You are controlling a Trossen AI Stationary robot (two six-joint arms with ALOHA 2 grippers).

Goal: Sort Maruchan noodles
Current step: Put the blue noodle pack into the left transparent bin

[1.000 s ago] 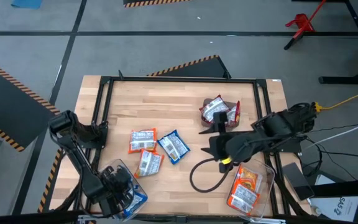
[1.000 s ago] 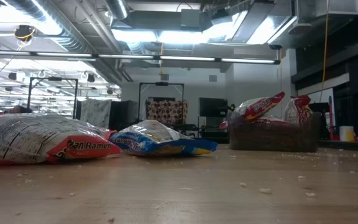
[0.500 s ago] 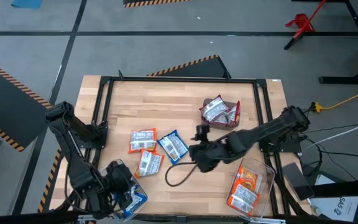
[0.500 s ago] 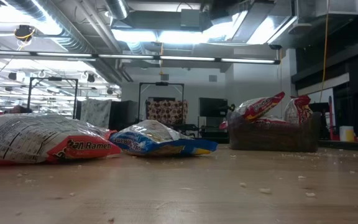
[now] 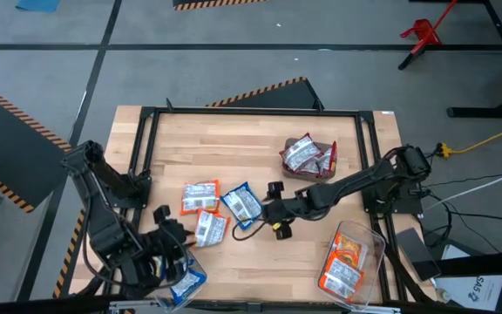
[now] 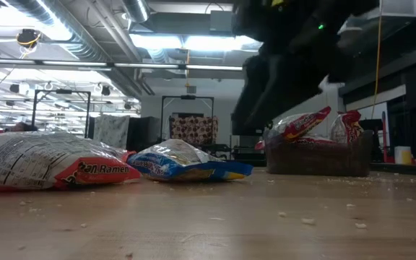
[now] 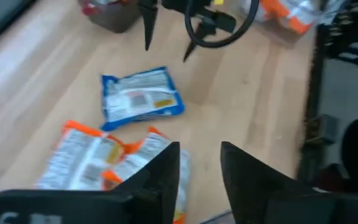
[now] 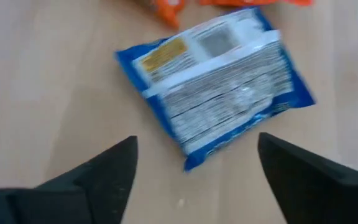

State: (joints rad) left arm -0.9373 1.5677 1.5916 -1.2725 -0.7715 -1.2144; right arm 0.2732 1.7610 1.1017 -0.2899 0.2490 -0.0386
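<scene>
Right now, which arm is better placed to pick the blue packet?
Right. The right gripper is open just beside the blue packet, which sits between its fingers in its wrist view. The left gripper hangs farther off, nearer the orange packets.

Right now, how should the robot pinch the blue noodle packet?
Best from straight above, pinching across the short width of the blue packet. It lies flat and clear of the orange packets, and the right pincer already hangs open beside it.

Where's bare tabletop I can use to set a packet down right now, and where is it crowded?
Free: the far strip of table left of the brown box, and the near middle between the orange packets and the clear bin. Crowded: around the blue packet, where the open right pincer hovers, and the near-left corner under the left pincer.
</scene>
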